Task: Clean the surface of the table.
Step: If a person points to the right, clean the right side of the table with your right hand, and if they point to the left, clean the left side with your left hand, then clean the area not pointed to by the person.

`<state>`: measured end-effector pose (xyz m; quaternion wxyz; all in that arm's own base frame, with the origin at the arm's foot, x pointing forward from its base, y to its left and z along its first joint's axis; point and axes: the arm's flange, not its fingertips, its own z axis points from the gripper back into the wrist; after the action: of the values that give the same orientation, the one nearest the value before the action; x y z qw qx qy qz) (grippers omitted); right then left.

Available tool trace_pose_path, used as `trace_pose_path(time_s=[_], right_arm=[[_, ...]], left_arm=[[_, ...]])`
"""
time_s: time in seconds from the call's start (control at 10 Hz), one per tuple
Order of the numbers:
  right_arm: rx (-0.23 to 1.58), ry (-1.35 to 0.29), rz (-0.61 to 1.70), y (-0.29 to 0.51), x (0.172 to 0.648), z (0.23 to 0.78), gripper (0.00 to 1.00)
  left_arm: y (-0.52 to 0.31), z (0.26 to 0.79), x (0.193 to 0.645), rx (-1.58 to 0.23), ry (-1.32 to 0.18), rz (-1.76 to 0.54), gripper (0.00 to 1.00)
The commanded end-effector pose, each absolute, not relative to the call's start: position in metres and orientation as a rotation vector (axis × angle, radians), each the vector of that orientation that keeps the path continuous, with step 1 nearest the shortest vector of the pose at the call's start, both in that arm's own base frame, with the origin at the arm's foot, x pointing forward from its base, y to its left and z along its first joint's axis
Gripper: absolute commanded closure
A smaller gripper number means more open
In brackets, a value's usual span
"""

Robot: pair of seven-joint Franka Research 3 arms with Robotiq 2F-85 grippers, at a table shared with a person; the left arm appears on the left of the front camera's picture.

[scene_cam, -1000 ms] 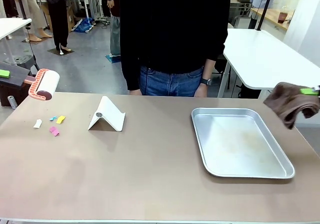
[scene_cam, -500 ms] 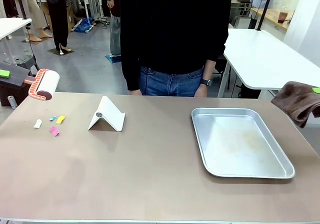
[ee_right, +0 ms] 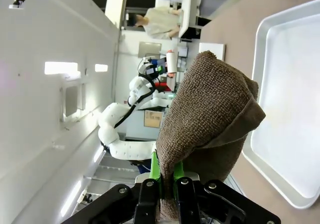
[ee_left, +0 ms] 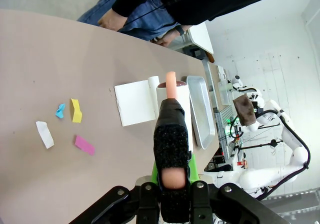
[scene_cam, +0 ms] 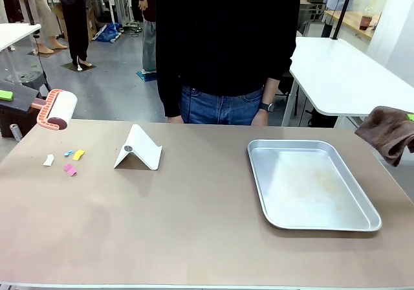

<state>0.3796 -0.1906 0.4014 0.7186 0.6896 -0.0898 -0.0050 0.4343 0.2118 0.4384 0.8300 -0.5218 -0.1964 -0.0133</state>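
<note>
Table (scene_cam: 194,225) lies between left hand (ee_left: 172,184) clamping lint roller (scene_cam: 61,109), right hand (ee_right: 165,176) clamping cloth (ee_right: 210,114).

Bright, even light is cast from overhead; soft shadows are thrown on the table (scene_cam: 194,232); sheen is caught on the tray (scene_cam: 291,143); wrist views are warped.

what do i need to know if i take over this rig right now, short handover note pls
The left gripper is shut on the lint roller, held up by the far left corner.
The right gripper is shut on the brown cloth, which hangs past the right edge.
On the table: four paper scraps near the left end, a white stand beside them, an empty metal tray on the right. A person stands at the far side.
Done: tools in hand, no cleaning visible yet.
Left: probably roll up the scraps, then wipe the top.
</note>
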Motion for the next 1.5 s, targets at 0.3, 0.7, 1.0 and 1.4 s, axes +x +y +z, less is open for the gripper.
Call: trace_pose_path(time_s=[0.3, 0.7, 1.0, 1.4], right_arm=[[1.527, -0.199, -0.002, -0.189, 0.3783, 0.4045, 0.89], [1.527, -0.199, -0.002, -0.189, 0.3783, 0.4045, 0.89], [1.527, -0.199, -0.002, -0.189, 0.3783, 0.4045, 0.89], [1.527, -0.199, -0.002, -0.189, 0.3783, 0.4045, 0.89]], left_arm=[[0.2112, 0.441, 0.4333, -1.129, -0.443, -0.04, 1.0], [0.2112, 0.441, 0.4333, -1.129, -0.443, -0.04, 1.0], [0.2112, 0.441, 0.4333, -1.129, -0.443, -0.04, 1.0], [0.2098, 0.439, 0.4368, -1.035, -0.416, -0.096, 0.78]])
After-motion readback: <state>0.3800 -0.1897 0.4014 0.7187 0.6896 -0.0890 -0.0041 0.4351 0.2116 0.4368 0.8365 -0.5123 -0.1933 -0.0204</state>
